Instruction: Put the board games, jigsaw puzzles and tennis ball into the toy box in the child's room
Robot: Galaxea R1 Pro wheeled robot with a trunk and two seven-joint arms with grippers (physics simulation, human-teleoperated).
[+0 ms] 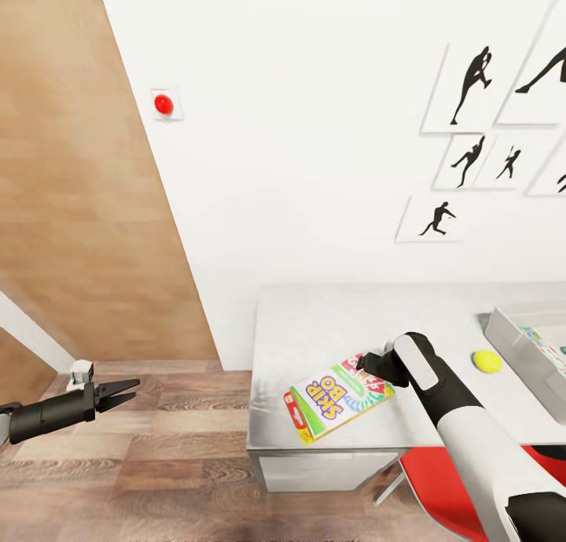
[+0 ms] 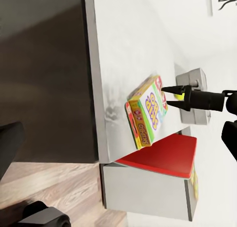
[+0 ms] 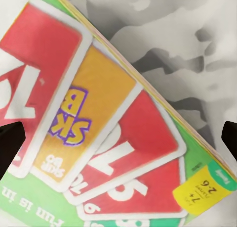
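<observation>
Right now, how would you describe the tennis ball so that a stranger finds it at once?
Look at the grey table standing against the white wall. Near its right end, the tennis ball lies between the right arm and the grey toy box. It is the one small round yellow thing; the board game nearby is flat.

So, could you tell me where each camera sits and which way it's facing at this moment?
Head view: on the robot's head, looking down at the table, the board game, tennis ball and toy box; both arms show.
Left wrist view: on the left arm beside the table, looking across at the board game and the right gripper.
Right wrist view: just above the board game, fingertips at the edges.
All three share the board game.
</observation>
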